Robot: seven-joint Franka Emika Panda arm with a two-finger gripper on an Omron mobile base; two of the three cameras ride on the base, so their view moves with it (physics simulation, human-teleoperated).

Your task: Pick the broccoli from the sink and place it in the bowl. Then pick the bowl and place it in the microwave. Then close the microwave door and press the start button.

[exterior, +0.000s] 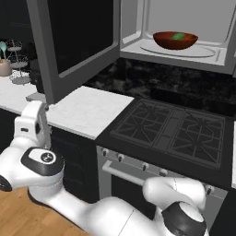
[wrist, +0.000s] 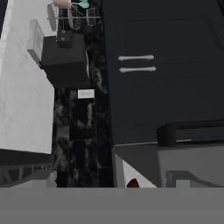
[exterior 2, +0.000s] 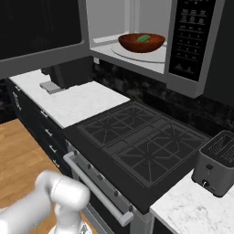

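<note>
A: Where do we stand? The microwave [exterior: 184, 32] is open, and the bowl [exterior: 175, 40] sits inside on the round tray, with the broccoli [exterior: 177, 36] lying in it.

B: So our step in hand, as we judge it, is closing the door [exterior: 78, 41]. It hangs swung out to the left, over the counter [exterior: 87, 110], its dark glass facing us.

A: How do we do it well? We see both fingertips in the hand view, and the gripper stands wide with nothing in it. We'd push, not grasp.

B: Agreed. We bring the hand behind the door's free edge, the side far from the hinge, and sweep it round toward the opening. Pushing near the hinge would likely need more force and could slip. We keep the arm [exterior: 41, 161] clear of the stove [exterior: 170, 131] below.

A: And we follow through until the door seems fully seated, or the start button may not take.

B: The control panel [exterior 2: 189, 34] sits on the right of the microwave; we go there after.

A: Counts, biggest first?

B: One microwave, one door, one stove with two grate sections, one toaster [exterior 2: 217, 162] on the right counter, one bowl, one broccoli. In the hand view, two pale bar handles [wrist: 136, 63] on a dark cabinet front.
</note>
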